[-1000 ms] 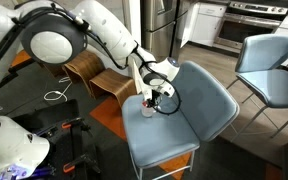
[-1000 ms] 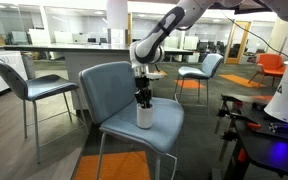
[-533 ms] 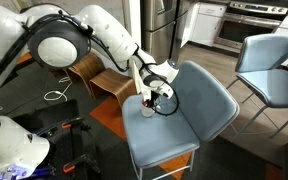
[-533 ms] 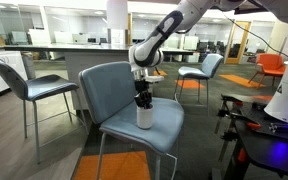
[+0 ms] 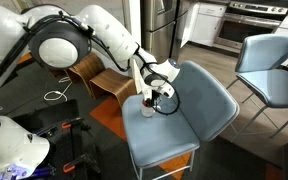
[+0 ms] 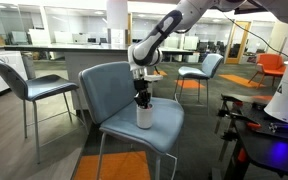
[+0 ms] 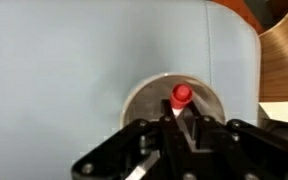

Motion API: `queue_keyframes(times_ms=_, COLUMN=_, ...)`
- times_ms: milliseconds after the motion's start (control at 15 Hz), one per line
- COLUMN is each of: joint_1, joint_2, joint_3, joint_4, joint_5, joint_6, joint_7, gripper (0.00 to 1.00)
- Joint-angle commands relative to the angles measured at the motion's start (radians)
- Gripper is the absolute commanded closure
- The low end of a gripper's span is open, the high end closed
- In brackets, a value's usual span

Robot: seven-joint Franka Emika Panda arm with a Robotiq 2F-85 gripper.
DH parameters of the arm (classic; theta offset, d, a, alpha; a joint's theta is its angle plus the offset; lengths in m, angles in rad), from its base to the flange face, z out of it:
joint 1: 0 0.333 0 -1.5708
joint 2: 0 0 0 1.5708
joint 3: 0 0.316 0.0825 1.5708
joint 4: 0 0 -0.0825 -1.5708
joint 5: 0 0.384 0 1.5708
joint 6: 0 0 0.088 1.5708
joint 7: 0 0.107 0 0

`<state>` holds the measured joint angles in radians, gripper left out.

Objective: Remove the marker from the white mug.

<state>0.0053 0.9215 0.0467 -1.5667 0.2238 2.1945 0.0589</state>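
The white mug (image 5: 146, 109) stands on the blue-grey chair seat (image 5: 189, 125); it also shows in the other exterior view (image 6: 144, 118). My gripper (image 5: 151, 97) hangs at a slight tilt over the mug's mouth, also seen in an exterior view (image 6: 142, 100). In the wrist view the mug's rim (image 7: 136, 96) rings the red marker (image 7: 182, 95), which stands upright inside. My gripper's fingers (image 7: 176, 122) meet on the marker just below its red cap. The rest of the marker is hidden by the fingers and the mug.
The chair's backrest (image 6: 106, 85) rises beside the mug. A second blue chair (image 5: 269, 60) stands nearby, with others in an exterior view (image 6: 29, 88) (image 6: 206, 67). A wooden chair (image 5: 96, 72) is behind my arm. A dark cart (image 6: 269, 140) stands at one side.
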Motion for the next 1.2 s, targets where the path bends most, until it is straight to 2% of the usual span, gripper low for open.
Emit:
queue_keyframes(times_ms=0, joint_1=-0.005, joint_2=-0.019, joint_3=0.001, joint_4=0.022, joint_5=0.007, joint_6=-0.073, joint_7=0.042, gripper=0.95)
queue_keyframes(times_ms=133, joint_1=-0.007, joint_2=-0.042, joint_3=-0.001, joint_4=0.023, joint_5=0.004, joint_6=-0.105, joint_7=0.039, gripper=0.95)
queue_keyframes(times_ms=533, joint_1=-0.05, joint_2=-0.179, joint_3=0.012, joint_4=-0.008, joint_5=0.026, joint_6=-0.298, joint_7=-0.026, gripper=0.95)
queue_keyframes(times_ms=733, joint_1=-0.067, joint_2=-0.262, joint_3=0.004, joint_4=-0.043, joint_5=0.037, joint_6=-0.339, joint_7=-0.046, gripper=0.95)
queue_keyframes(times_ms=800, joint_1=-0.072, joint_2=-0.287, joint_3=-0.002, joint_4=-0.057, joint_5=0.04, joint_6=-0.339, joint_7=-0.048, gripper=0.95)
queue_keyframes(times_ms=1133, joint_1=-0.084, joint_2=-0.376, joint_3=-0.056, joint_4=-0.197, joint_5=0.054, joint_6=-0.159, joint_7=0.013, gripper=0.95)
